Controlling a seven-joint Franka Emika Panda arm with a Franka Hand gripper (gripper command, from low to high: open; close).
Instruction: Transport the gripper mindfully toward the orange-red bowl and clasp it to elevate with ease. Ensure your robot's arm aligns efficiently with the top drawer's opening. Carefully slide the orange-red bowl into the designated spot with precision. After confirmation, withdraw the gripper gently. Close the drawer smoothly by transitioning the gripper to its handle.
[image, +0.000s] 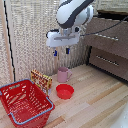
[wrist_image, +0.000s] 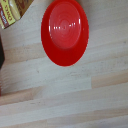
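Hanging open and empty, the tool (image: 60, 51) sits above the orange-red bowl (image: 64, 91), seemingly light, stiff, slick plastic best pinched across its thin rim.

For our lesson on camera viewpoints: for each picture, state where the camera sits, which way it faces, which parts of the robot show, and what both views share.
Exterior view: off the arm, looking across and slightly down at the wooden table top; shows the robot's arm, the gripper hanging open in the air, the orange-red bowl, pink mug, red basket and drawers.
Wrist view: on the wrist, facing straight down; shows the bowl and a packet's corner; no fingers clearly visible.
Shared: the bowl, the packet, the table top.
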